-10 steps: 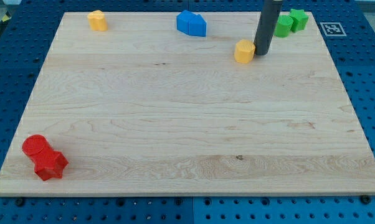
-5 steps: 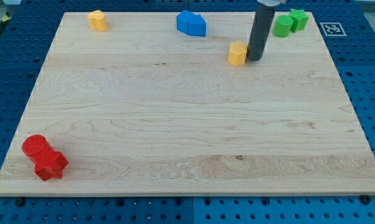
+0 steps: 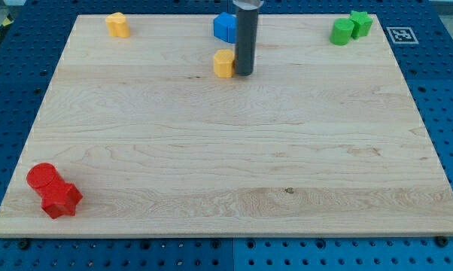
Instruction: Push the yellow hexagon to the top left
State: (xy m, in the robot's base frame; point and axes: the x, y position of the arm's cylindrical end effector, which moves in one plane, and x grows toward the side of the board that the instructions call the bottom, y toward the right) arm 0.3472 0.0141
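The yellow hexagon (image 3: 223,64) lies on the wooden board (image 3: 226,150) near the view's top, a little left of centre. My tip (image 3: 244,73) rests on the board directly against the hexagon's right side. The dark rod rises to the view's top and hides part of the blue blocks (image 3: 225,26) behind it. A second yellow block (image 3: 117,24) sits at the board's top left corner.
Two green blocks (image 3: 351,27) stand together at the top right. Two red blocks (image 3: 53,190) sit touching at the bottom left corner. A blue pegboard surface surrounds the board, with a marker tag (image 3: 401,34) at the top right.
My tip has slid to the view's left and the yellow hexagon has moved left with it, from near the green blocks to just below the blue blocks.
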